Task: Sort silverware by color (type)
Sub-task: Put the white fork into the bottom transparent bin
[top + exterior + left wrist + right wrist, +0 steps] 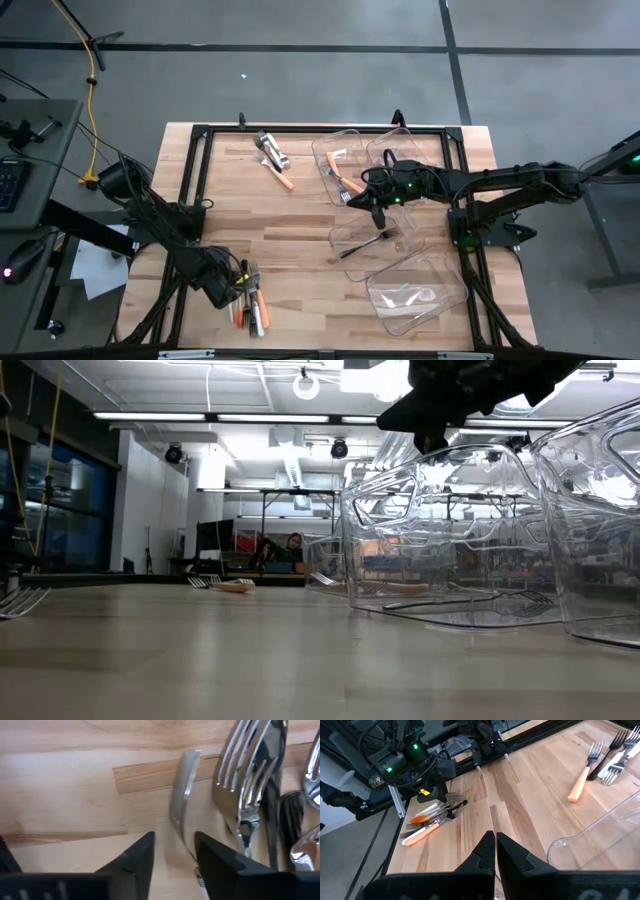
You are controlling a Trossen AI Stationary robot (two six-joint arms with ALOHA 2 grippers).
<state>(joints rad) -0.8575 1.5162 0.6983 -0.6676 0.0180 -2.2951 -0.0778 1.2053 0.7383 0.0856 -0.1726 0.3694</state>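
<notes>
Sorting partly done. One clear bin (pixel 340 165) holds two orange-handled forks (pixel 348 185), another bin (pixel 375 243) a dark fork (pixel 366 244). A mixed pile of silverware (pixel 250 300) waits at the worktop (pixel 290 250) edge, a few more pieces (pixel 273 158) far side. Left gripper (pixel 174 865) down at the pile, fingers apart around a silver piece (pixel 181 802) (not yet clamped). Right gripper (pixel 495 851) together, empty, above the bins.

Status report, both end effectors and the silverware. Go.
Left end effector down at the silverware pile, straddling one piece. Right end effector shut, empty, above the clear bins.
</notes>
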